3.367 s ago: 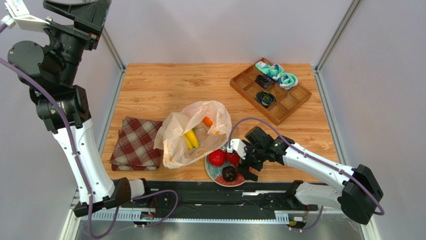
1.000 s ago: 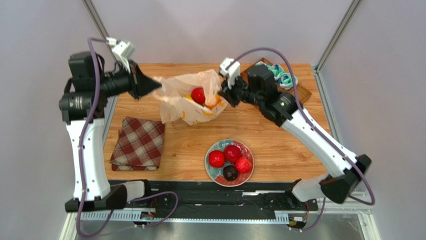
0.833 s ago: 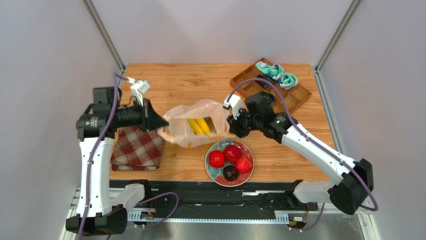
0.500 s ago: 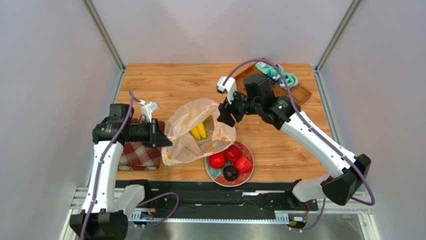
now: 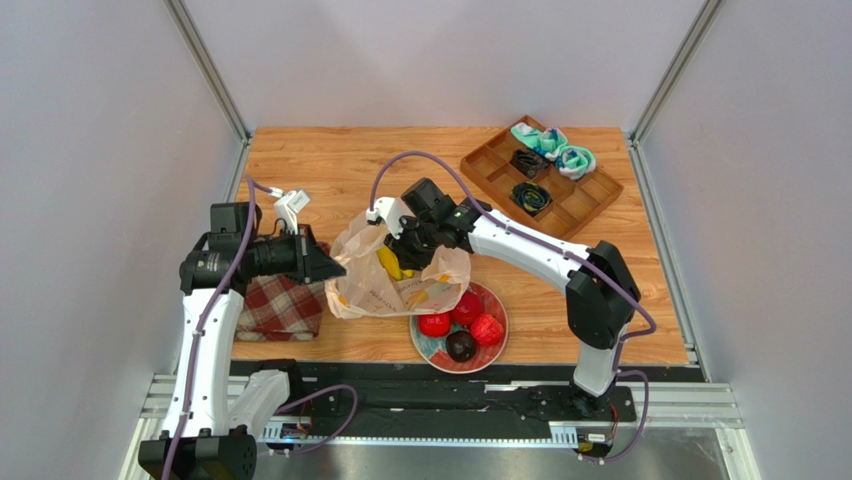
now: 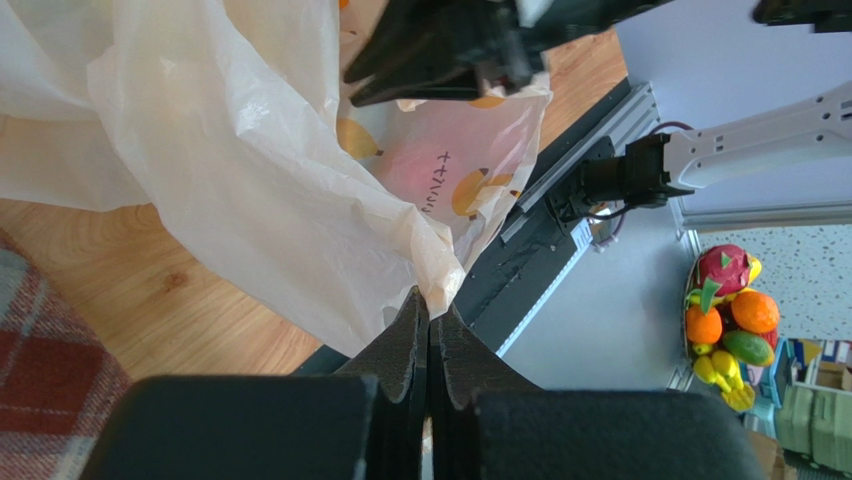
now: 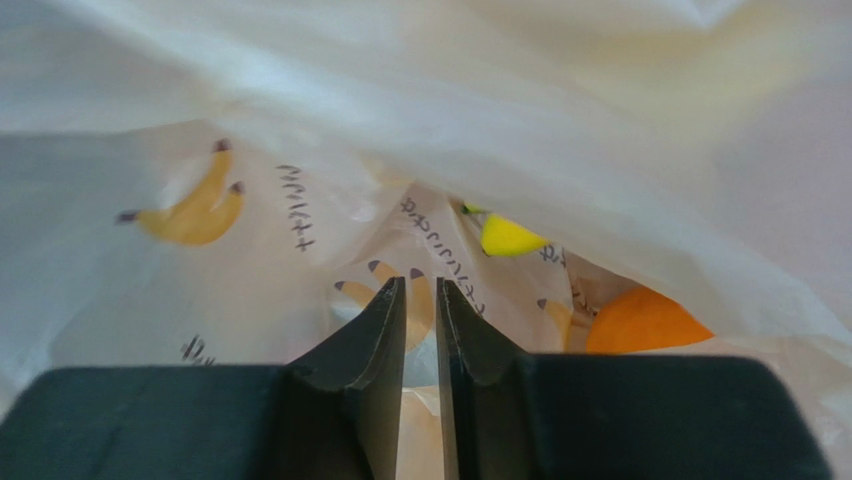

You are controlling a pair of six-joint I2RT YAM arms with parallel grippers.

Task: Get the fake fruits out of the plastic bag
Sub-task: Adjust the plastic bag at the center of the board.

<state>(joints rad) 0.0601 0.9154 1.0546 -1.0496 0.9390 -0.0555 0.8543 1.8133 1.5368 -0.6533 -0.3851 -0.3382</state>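
Nearest the arm bases, the painted plate (image 5: pixel 499 345) sits just in front of the plastic bag (image 5: pixel 400 290), toward its right, and the bag's lower edge overlaps the plate's far rim. On the plate lie two red round fruits (image 5: pixel 433 324), a strawberry (image 5: pixel 487 328) and a dark round fruit (image 5: pixel 460 346), all out of the bag and packed close together.

The bag itself stands crumpled on the wooden table (image 5: pixel 330 180), its mouth open upward. A pair of yellow bananas (image 5: pixel 388 265) shows inside it. From within, the right wrist camera also shows an orange (image 7: pixel 640 320) low on the right and a bit of yellow fruit beside it, under the printed film.

At the bag's left edge, the left gripper (image 5: pixel 335 268) comes in level from the side. In its own camera the two fingers (image 6: pixel 405 345) are pressed together with a corner of the thin film clamped at their tips. Under that arm, left of the bag, lies the red plaid cloth (image 5: pixel 275 305), apart from the bag.

At the far side of the bag, the right gripper (image 5: pixel 405 243) is pushed down into the open mouth. Its fingers are drawn almost together, with only a thin slit between them. No fruit is between them, and whether any film is caught there cannot be told.

Well beyond the bag, to its far right, sits a wooden divided tray (image 5: pixel 490 170) holding teal bundles and black coiled cords
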